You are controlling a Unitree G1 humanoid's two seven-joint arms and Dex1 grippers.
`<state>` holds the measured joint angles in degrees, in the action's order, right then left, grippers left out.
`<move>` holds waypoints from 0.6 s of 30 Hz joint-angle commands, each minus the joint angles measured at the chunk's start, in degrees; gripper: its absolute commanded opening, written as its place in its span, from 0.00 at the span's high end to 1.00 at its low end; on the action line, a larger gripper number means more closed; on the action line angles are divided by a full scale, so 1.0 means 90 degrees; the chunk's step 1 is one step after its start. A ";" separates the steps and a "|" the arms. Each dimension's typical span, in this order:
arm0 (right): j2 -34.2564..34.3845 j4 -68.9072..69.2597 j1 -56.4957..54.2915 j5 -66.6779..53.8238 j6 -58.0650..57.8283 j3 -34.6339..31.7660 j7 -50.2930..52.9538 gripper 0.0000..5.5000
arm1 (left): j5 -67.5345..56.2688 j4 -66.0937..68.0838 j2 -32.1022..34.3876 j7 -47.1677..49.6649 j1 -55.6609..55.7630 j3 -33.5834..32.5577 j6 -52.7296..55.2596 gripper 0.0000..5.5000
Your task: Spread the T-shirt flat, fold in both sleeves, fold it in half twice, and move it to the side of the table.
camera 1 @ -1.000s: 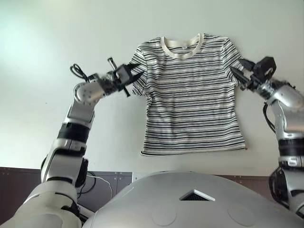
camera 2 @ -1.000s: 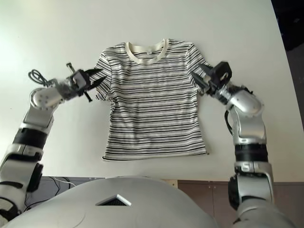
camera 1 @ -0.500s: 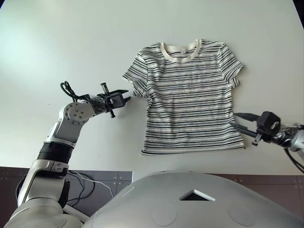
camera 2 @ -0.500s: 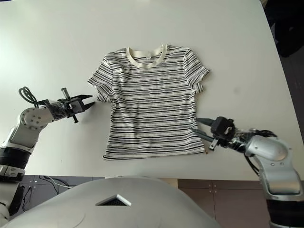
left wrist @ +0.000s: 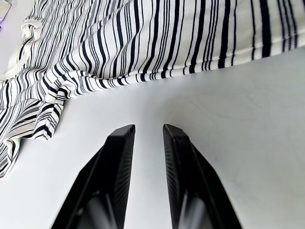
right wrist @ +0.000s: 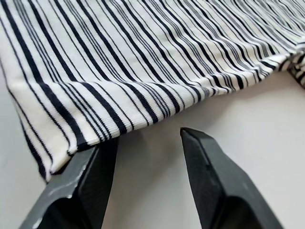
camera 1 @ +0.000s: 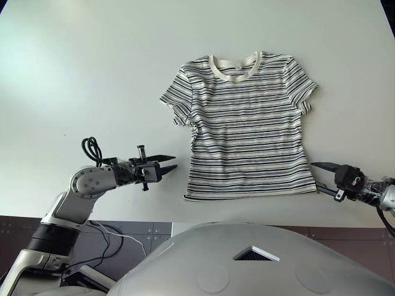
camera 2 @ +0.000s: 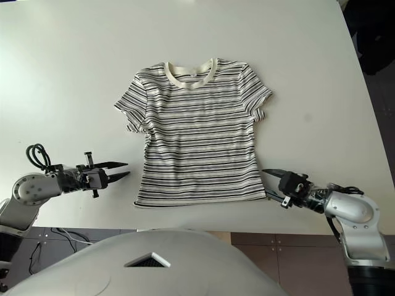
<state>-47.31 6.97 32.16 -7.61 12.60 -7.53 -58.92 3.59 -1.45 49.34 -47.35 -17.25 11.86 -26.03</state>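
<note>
White and unmarked, the surface [camera 1: 80, 68] runs wide to either side, with a strip of dark floor [camera 2: 378, 37] past its right edge and some loose cables [camera 1: 120, 237] hanging below the near edge on the left. On it lies the striped T-shirt [camera 1: 247, 123], spread flat in the middle with its cream collar at the far end, both short sleeves out sideways and its hem close to the near edge. The left claw [camera 1: 173, 161] sits low over the bare surface just off the hem's left corner, pointing at the cloth but apart from it, its 2 dark fingers [left wrist: 119, 157] parted by a narrow gap and holding nothing. The right claw [camera 1: 316, 177] is at the hem's right corner, spread wider and empty, with 1 fingertip right at the edge of the hem.
</note>
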 commanded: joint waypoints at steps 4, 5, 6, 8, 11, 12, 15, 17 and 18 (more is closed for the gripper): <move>-0.0780 0.1216 0.1220 -0.1532 -0.1381 0.0007 -0.1397 0.57 | -0.0127 0.0153 0.0113 -0.0299 -0.0138 0.0054 0.0268 0.80; -0.0816 0.1383 0.1236 -0.1835 -0.1751 -0.0045 -0.1460 0.57 | -0.0228 0.0119 0.0110 -0.0342 -0.0134 0.0034 0.0336 0.80; -0.0750 0.1446 0.1089 -0.2134 -0.2137 -0.0093 -0.1381 0.57 | -0.0345 0.0051 0.0101 -0.0397 -0.0106 0.0019 0.0444 0.80; -0.0552 0.1393 0.0749 -0.2545 -0.2664 -0.0304 -0.1082 0.57 | -0.0727 -0.0143 0.0064 -0.0539 -0.0028 -0.0047 0.0851 0.80; -0.0483 0.1321 0.0485 -0.2634 -0.2831 -0.0658 -0.0860 0.57 | -0.1168 -0.0487 0.0125 -0.0794 -0.0114 -0.0083 0.1404 0.80; -0.0516 0.1334 0.0438 -0.2714 -0.2899 -0.0796 -0.0877 0.57 | -0.1343 -0.0631 0.0139 -0.0872 -0.0164 -0.0108 0.1652 0.80; -0.0754 0.1458 0.0546 -0.3118 -0.3219 -0.1342 -0.1272 0.57 | -0.2279 -0.1277 0.0052 -0.0960 0.0019 -0.0373 0.2947 0.80; -0.0885 0.1402 0.0599 -0.3133 -0.3253 -0.1657 -0.1529 0.57 | -0.2677 -0.1579 -0.0067 -0.0869 0.0505 -0.0545 0.3606 0.80; -0.0915 0.1344 0.0427 -0.3156 -0.3293 -0.1733 -0.1536 0.57 | -0.2708 -0.1662 -0.0198 -0.0777 0.0838 -0.0541 0.3782 0.80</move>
<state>-54.22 19.45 37.73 -35.82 -16.32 -21.16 -72.22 -19.77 -14.50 49.05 -55.61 -14.59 7.89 4.91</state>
